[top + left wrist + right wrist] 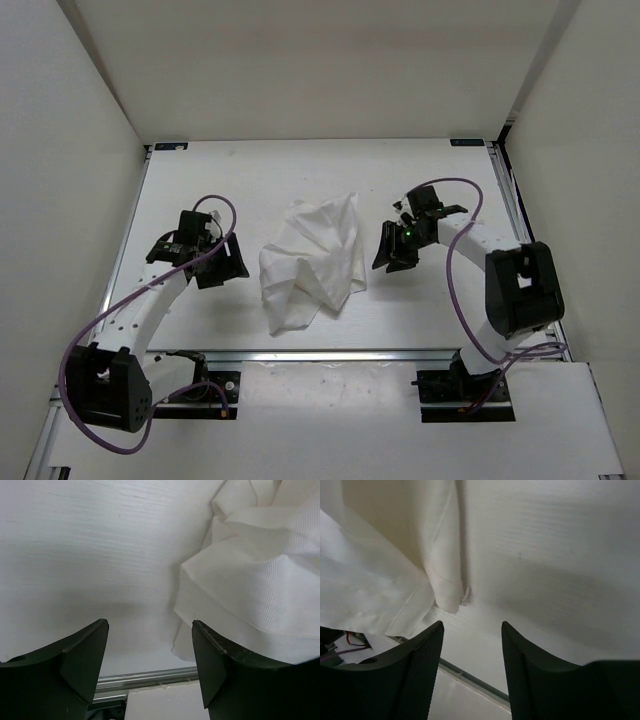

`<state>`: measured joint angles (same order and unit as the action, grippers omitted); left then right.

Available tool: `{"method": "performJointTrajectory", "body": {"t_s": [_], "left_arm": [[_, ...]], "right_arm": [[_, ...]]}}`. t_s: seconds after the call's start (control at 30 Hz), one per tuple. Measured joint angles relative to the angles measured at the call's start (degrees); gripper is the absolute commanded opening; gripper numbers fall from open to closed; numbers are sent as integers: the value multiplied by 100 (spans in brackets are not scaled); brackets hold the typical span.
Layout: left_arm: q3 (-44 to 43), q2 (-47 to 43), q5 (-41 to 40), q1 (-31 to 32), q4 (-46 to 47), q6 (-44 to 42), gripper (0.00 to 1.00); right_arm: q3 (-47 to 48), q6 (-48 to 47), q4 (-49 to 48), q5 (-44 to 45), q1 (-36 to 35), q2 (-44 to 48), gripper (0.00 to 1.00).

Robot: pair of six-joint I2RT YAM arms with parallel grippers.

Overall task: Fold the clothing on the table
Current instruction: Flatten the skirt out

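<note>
The clothing (312, 262), a thin white fabric piece, lies crumpled in the middle of the table (250, 170). My left gripper (222, 266) stands open just left of it, nothing between its fingers. In the left wrist view the clothing (255, 575) fills the right side, beside the left gripper (150, 630). My right gripper (392, 256) is open too, just right of the fabric's edge. The right wrist view has the clothing (380, 565) at upper left, a folded corner ending just ahead of the right gripper (472, 629). Neither gripper touches the cloth.
Silver aluminium rails (330, 354) edge the table, with black corner marks (467, 143) at the back. White walls (60, 140) enclose three sides. Purple cables (470, 250) loop off both arms. The arm bases (455, 390) sit at the near edge.
</note>
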<state>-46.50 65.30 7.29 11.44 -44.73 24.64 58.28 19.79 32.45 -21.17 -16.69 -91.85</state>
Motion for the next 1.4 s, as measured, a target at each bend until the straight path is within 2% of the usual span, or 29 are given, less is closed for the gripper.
{"method": "performJointTrajectory", "body": {"t_s": [0.17, 0.3, 0.43, 0.47, 0.57, 0.7, 0.8, 1.0, 1.17, 1.27, 1.4], "left_arm": [[-127, -140, 46, -177, -31, -13, 79], [-133, -157, 114, -125, -15, 46, 79], [-94, -323, 160, -166, -20, 107, 79], [-85, -372, 168, -197, -28, 118, 79], [-79, -450, 170, -251, -33, 136, 78], [-76, -481, 188, -341, -31, 155, 79], [-70, -518, 214, -396, -28, 175, 79], [101, -599, 262, -450, 44, 223, 79], [181, -525, 293, -450, 98, 236, 79], [181, -472, 337, -457, 197, 245, 79], [199, -470, 387, -455, 291, 267, 79]], "right_arm": [[280, 190, -308, -577, -195, -905, 46], [616, 229, -227, -621, -409, -1440, 46], [894, 225, -101, -595, -649, -1641, 42], [933, 225, -57, -597, -699, -1681, 37], [1010, 155, 85, -590, -804, -1858, 0], [1088, 188, 415, -374, -807, -1982, 0], [1281, 190, 664, 321, -739, -1788, 0], [2236, 140, 944, 2881, -527, -70, 0], [3080, -391, 402, 4708, -1084, 1104, 1], [3429, -734, 214, 4942, -1543, 1047, 0], [3989, -931, 199, 4111, -1799, -22, 0]]}}
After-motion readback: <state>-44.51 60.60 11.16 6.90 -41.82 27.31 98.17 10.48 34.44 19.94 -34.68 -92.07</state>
